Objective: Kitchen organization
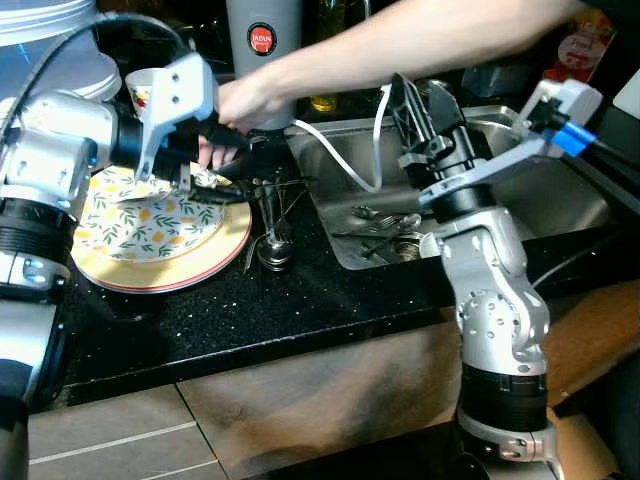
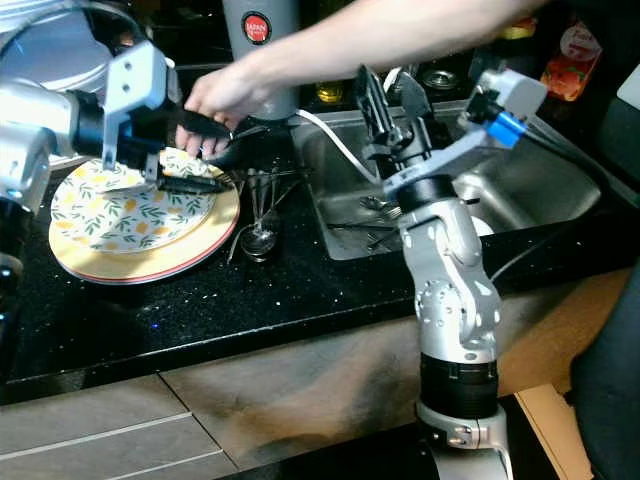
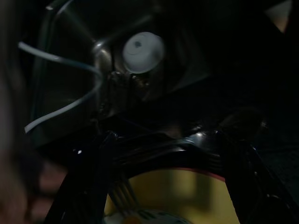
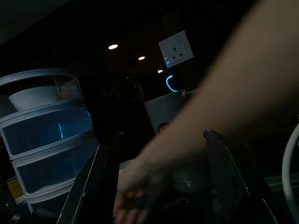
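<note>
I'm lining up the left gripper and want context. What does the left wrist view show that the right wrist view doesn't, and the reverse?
Left wrist view, not the right: the steel sink basin with a round white cup, a white hose, and silver fork tines over the yellow plate rim.
Right wrist view, not the left: stacked clear plastic drawers and a white wall socket.
Shared: each looks between its own spread black fingers, left gripper and right gripper, with a person's blurred hand nearby.

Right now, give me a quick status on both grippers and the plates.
Left gripper over floral plate, fork between fingers. Right gripper open, raised above sink. Person's hand at left gripper, in the way.
</note>
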`<state>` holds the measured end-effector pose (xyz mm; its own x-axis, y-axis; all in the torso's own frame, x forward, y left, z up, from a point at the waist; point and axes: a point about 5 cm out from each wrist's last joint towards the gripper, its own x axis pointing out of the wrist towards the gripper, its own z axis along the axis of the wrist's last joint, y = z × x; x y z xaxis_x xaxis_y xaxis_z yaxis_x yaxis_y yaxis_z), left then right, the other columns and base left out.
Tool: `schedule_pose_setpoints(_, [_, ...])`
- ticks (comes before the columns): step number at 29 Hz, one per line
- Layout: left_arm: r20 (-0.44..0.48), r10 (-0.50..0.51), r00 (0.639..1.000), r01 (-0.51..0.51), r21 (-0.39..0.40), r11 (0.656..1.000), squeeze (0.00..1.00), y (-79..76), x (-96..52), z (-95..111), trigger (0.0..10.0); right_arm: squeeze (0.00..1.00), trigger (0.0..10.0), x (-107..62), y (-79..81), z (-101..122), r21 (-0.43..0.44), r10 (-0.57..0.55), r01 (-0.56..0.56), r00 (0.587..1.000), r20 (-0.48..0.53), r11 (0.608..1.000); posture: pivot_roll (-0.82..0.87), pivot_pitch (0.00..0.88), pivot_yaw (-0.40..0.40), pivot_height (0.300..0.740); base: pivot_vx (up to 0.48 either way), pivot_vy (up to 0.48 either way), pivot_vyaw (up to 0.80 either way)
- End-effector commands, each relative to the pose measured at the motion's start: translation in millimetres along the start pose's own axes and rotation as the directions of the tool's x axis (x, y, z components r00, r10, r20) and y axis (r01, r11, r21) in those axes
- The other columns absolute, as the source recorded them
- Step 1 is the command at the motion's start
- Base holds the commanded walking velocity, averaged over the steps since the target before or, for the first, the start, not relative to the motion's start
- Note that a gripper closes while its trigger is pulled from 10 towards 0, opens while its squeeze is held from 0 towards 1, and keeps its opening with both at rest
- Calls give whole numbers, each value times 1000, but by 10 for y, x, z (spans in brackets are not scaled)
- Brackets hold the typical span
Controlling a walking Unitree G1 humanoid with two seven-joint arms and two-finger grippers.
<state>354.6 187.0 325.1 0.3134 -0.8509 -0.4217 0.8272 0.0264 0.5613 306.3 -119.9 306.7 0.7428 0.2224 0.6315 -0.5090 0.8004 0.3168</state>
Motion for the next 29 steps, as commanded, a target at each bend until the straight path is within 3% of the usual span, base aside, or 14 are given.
schedule_pose_setpoints(1, [-7, -74, 997, 74, 43, 996, 0, -60, 95, 17, 10000, 0, 10000, 16, 12, 4, 6, 11, -11, 1000, -8, 1000, 93, 77, -18, 740, 0, 0, 0])
schedule_pose_setpoints(8, [-3, -161, 987, 160, 123, 979, 0, -163, 107, 151, 10000, 0, 10000, -24, -19, 44, -11, -7, 7, 1000, -4, 1000, 81, 87, -9, 740, 0, 0, 0])
schedule_pose_setpoints(12, [-46, -125, 991, 129, 113, 985, 0, -150, 20, 124, 10000, 0, 10000, -28, -22, 40, -11, -11, 11, 1000, -4, 1000, 83, 89, -4, 740, 0, 0, 0])
schedule_pose_setpoints(14, [-111, -7, 994, 14, 59, 998, 0, -59, -116, 8, 10000, 0, 10000, -30, -21, 39, -11, -15, 15, 1000, 0, 1000, 87, 90, 5, 740, 0, 0, 0])
schedule_pose_setpoints(15, [-111, -7, 994, 14, 59, 998, 0, -59, -116, 8, 10000, 0, 10000, -30, -21, 39, -11, -15, 15, 1000, 0, 1000, 87, 90, 5, 740, 0, 0, 0])
schedule_pose_setpoints(16, [-124, 83, 989, -78, 43, 996, 0, -5, -199, -40, 10000, 0, 10000, -36, -29, 40, -11, -19, 19, 1000, 3, 1000, 95, 92, 12, 740, 0, 0, 0])
schedule_pose_setpoints(17, [-134, 194, 972, -197, -5, 980, 0, 53, -290, -98, 10000, 0, 10000, -46, -44, 35, -10, -27, 27, 1000, 3, 1000, 99, 92, 14, 740, 0, 0, 0])
schedule_pose_setpoints(18, [-134, 194, 972, -197, -5, 980, 0, 53, -290, -98, 10000, 0, 10000, -46, -44, 35, -10, -27, 27, 1000, 3, 1000, 99, 92, 14, 740, 0, 0, 0])
schedule_pose_setpoints(20, [-156, 332, 930, -348, -84, 934, 0, 103, -411, -180, 10000, 0, 10000, -58, -58, 27, -8, -38, 38, 999, 2, 999, 111, 95, 16, 740, 0, 0, 0])
schedule_pose_setpoints(21, [-177, 346, 921, -370, -125, 921, 1000, 53, -471, -262, 10000, 0, 10000, -61, -59, 14, -3, -41, 41, 999, 0, 999, 111, 95, 16, 740, 0, 0, 0])
schedule_pose_setpoints(26, [-242, 364, 899, -422, -266, 866, 1000, -116, -630, -493, 10000, 0, 10000, -47, -36, -25, 13, -32, 32, 999, -9, 999, 126, 98, 11, 740, 0, 0, 0])
schedule_pose_setpoints(27, [-248, 371, 895, -437, -320, 840, 714, -136, -658, -550, 10000, 0, 10000, -43, -32, -28, 16, -29, 29, 1000, -9, 999, 126, 98, 11, 740, 0, 0, 0])
schedule_pose_setpoints(28, [-248, 371, 895, -437, -320, 840, 714, -136, -658, -550, 10000, 0, 10000, -43, -32, -28, 16, -29, 29, 1000, -9, 999, 126, 98, 11, 740, 0, 0, 0])
schedule_pose_setpoints(29, [-261, 371, 891, -447, -367, 816, 0, -170, -673, -631, 10000, 0, 10000, -39, -30, -37, 21, -29, 29, 1000, -9, 999, 139, 86, 15, 740, 0, 0, 0])
